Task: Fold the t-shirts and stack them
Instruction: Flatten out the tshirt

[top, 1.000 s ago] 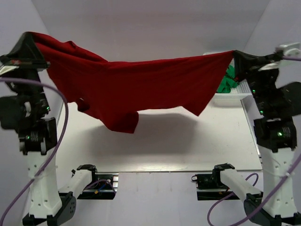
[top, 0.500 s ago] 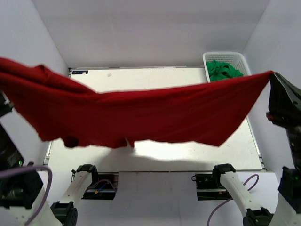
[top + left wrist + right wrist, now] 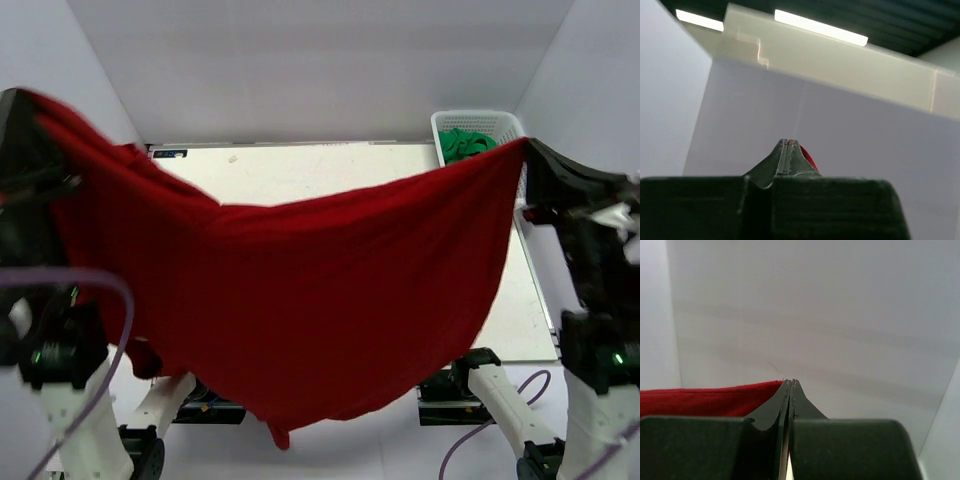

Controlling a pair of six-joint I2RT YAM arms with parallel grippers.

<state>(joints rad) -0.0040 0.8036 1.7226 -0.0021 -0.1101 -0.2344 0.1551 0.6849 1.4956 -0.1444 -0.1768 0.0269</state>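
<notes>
The deep red t-shirt [image 3: 300, 300] hangs spread in the air between both arms, sagging in the middle with its lower edge over the table's near edge. My left gripper [image 3: 22, 100] is shut on its left corner, high at the left. My right gripper [image 3: 530, 148] is shut on its right corner, high at the right. In the left wrist view a sliver of red cloth [image 3: 810, 159] shows beside the closed fingertips [image 3: 788, 145]. In the right wrist view the red shirt [image 3: 705, 399] runs left from the closed tips [image 3: 791, 384]. Bright green t-shirts [image 3: 470, 143] lie in the basket.
A white lattice basket [image 3: 500, 120] stands at the table's far right corner. The white table [image 3: 300, 170] lies below the hanging shirt, with grey walls on three sides. Both arm bases and purple cables sit at the near edge.
Both grippers have swung the shirt: it was stretched flat and low across the view, and now it is raised at the corners and hangs down long toward the near edge.
</notes>
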